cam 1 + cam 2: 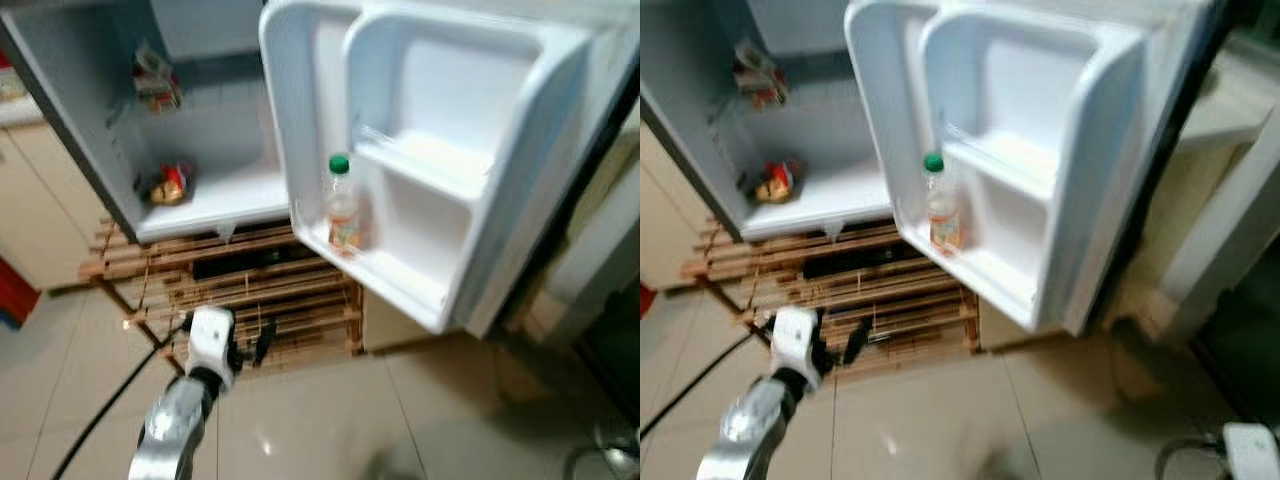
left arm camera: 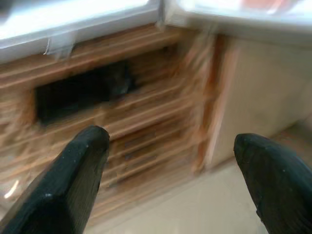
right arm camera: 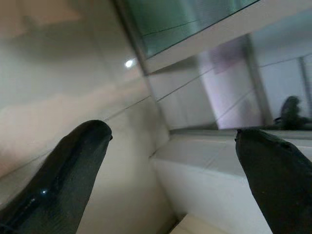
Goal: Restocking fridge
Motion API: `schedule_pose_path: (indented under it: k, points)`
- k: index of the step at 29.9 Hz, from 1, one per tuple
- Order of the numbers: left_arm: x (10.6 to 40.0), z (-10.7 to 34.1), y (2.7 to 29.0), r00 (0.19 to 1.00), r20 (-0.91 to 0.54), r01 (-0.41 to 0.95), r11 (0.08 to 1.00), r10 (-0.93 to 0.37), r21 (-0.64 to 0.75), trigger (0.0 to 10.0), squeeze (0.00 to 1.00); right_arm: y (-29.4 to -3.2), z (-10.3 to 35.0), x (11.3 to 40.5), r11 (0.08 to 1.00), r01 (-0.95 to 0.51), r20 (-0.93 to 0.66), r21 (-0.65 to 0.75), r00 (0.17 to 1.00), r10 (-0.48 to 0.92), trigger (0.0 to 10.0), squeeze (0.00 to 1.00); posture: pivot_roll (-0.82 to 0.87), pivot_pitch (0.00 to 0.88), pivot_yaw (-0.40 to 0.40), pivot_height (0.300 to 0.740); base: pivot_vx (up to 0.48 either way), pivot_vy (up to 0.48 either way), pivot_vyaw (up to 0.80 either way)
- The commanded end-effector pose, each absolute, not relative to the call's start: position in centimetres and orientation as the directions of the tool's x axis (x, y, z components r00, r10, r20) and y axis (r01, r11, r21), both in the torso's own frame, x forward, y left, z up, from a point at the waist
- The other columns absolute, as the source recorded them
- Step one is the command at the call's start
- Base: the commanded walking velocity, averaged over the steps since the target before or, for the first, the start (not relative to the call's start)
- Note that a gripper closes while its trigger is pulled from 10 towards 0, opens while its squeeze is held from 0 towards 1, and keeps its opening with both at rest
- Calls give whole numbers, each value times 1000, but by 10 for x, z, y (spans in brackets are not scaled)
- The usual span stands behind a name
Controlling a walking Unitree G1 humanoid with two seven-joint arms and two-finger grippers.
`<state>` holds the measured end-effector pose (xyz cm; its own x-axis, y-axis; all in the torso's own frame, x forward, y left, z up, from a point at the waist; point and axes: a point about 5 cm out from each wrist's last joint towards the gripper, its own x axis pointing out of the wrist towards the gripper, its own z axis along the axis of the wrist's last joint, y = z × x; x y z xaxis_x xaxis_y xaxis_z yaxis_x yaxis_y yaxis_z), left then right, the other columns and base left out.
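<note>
the small fridge stands open on a slatted wooden rack over a tiled floor, with its door swung wide toward 3 o'clock. a clear bottle with a green cap stands upright in the lowest door shelf, at its inner end, next to the door edge nearest the fridge body. inside the cabinet, a red and yellow packet lies on the floor of the compartment at about 9 o'clock from the bottle, and a second packet sits higher up against the left wall; both are too blurred to identify further. a dark flat object lies on the upper slats of the rack beneath the fridge. the left arm reaches forward at 7 o'clock of the head views, its left pincer low in front of the rack, apart from the fridge and holding nothing. the left wrist view shows its two black fingers spread wide, with the rack between them. a black cable runs across the floor beside the arm. the right pincer is also spread, empty, its fingers framing a pale wall and ledge.
</note>
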<state>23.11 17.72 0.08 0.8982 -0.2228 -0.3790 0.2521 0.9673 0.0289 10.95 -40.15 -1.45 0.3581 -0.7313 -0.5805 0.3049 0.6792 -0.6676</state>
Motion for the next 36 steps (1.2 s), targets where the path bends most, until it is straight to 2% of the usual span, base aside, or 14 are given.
schedule_pose_path:
  k: [1, 4, 7, 11, 13, 16, 17, 18, 22, 24, 27, 29, 33, 36]
  points:
    - [218, -25, 201, 812, -576, 181, 979, -93, 97, 10000, 0, -405, 4, 139, 653, 369, -490, -662, 447, -748, 10000, 0, -267, 0, 75, 740, 0, 0, 0]
    - [211, -40, 209, 731, -682, 216, 960, -36, 180, 10000, 0, -404, 34, 177, 642, 443, -356, -626, 570, -740, 10000, 0, -267, 0, 76, 740, 0, 0, 0]
    - [210, -47, 201, 680, -728, 299, 939, -83, 171, 10000, 0, -381, 58, 220, 703, 422, -252, -572, 725, -640, 10000, 0, -266, 0, 78, 740, 0, 0, 0]
    - [210, -49, 201, 665, -742, 318, 932, -86, 177, 10000, 0, -373, 64, 231, 724, 414, -230, -553, 759, -609, 10000, 0, -266, 0, 78, 740, 0, 0, 0]
    - [212, -52, 200, 620, -779, 381, 903, -88, 201, 10000, 0, -332, 74, 255, 840, 313, -207, -444, 876, -436, 10000, 0, -269, 0, 75, 740, 0, 0, 0]
    - [217, -51, 195, 623, -775, 438, 867, -102, 239, 10000, 0, -293, 71, 259, 924, 151, -236, -352, 941, -244, 10000, 0, -267, 0, 75, 740, 0, 0, 0]
    - [217, -51, 195, 623, -775, 438, 867, -102, 239, 10000, 0, -293, 71, 259, 924, 151, -236, -352, 941, -244, 10000, 0, -267, 0, 75, 740, 0, 0, 0]
    - [219, -51, 191, 616, -779, 470, 847, -114, 248, 10000, 0, -260, 68, 256, 966, -10, -266, -260, 962, -61, 10000, 0, -272, 0, 77, 740, 0, 0, 0]
    - [212, -58, 191, 567, -814, 566, 777, -126, 274, 10000, 0, -215, 70, 241, 959, -266, -295, -97, 928, 227, 10000, 0, -277, 0, 80, 740, 0, 0, 0]
    - [201, -65, 193, 509, -848, 669, 687, -144, 285, 10000, 0, -198, 74, 230, 921, -388, -312, -40, 880, 357, 10000, 0, -278, 0, 84, 740, 0, 0, 0]
    - [168, -82, 209, 362, -928, 798, 542, -84, 262, 10000, 0, -170, 93, 213, 809, -586, -322, 44, 759, 567, 10000, 0, -285, 0, 95, 740, 0, 0, 0]
    - [150, -89, 221, 289, -956, 807, 548, -38, 222, 10000, 0, -161, 105, 208, 746, -659, -296, 96, 697, 654, 10000, 0, -287, 0, 97, 740, 0, 0, 0]
    - [139, -93, 226, 241, -970, 789, 588, -33, 177, 10000, 0, -164, 109, 211, 744, -657, -289, 121, 694, 659, 10000, 0, -276, 0, 93, 740, 0, 0, 0]
    - [145, -92, 219, 259, -964, 737, 658, -63, 155, 10000, 0, -179, 98, 231, 854, -519, -305, 41, 807, 505, 10000, 0, -262, 0, 88, 740, 0, 0, 0]
